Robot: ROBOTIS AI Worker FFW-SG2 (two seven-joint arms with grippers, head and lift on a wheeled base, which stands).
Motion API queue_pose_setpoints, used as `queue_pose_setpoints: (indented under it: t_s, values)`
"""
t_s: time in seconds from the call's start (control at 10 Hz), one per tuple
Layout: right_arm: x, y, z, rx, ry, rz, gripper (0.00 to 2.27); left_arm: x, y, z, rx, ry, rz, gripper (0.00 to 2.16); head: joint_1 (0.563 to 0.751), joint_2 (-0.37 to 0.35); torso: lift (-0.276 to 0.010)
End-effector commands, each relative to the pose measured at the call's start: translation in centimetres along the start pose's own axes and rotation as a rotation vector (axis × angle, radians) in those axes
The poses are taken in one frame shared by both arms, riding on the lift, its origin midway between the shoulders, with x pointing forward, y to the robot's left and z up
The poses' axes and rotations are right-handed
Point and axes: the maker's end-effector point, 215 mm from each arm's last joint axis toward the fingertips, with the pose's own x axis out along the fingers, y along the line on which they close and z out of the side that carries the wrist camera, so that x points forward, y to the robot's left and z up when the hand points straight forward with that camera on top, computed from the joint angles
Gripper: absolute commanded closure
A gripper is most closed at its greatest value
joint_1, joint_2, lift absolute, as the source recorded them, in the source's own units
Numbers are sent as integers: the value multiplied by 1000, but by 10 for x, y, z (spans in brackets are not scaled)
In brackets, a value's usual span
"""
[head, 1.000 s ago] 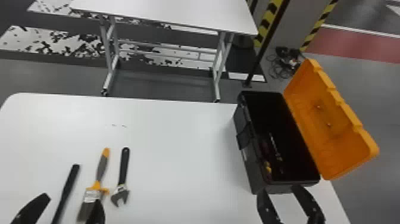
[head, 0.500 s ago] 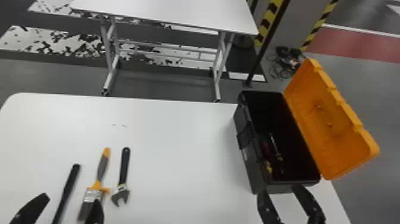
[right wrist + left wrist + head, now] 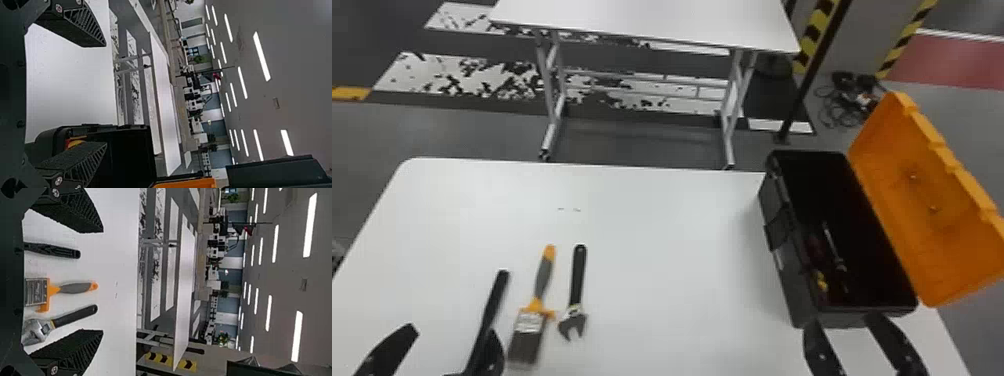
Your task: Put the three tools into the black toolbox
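from where i stand, the three tools lie side by side on the left part of the white table (image 3: 672, 225): a slim black-handled tool (image 3: 494, 300), then a paintbrush (image 3: 544, 280) with an orange and grey handle, then an adjustable wrench (image 3: 578, 275). their handles point toward the far edge. over at the right sits the black toolbox (image 3: 787, 280), its orange lid (image 3: 927, 200) swung wide open to the right; inside i can make out a thin metal piece (image 3: 832, 245) and something yellow (image 3: 821, 282), too dim to name.

the left end effector (image 3: 453, 332) is open and empty at the near side, one finger overlapping the black-handled tool's near end from up here. the right end effector (image 3: 843, 321) is open too, holding nothing, by the toolbox's near end. another white table (image 3: 652, 20) stands beyond.
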Motion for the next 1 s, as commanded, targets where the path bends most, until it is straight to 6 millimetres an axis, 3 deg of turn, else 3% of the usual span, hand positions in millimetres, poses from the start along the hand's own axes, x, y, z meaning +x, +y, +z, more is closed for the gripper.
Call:
queue_pose_setpoints:
  t_s: [0.0, 0.2, 0.9]
  values:
    - [-1, 0, 1, -1, -3, 3, 110, -2, 18, -9, 9, 25, 28, 90, 695, -71, -51]
    - [-2, 1, 2, 2, -10, 7, 110, -2, 33, -29, 11, 75, 48, 90, 695, -10, -51]
    - [-9, 12, 11, -7, -45, 32, 110, 16, 71, -69, 18, 132, 103, 107, 695, 102, -51]
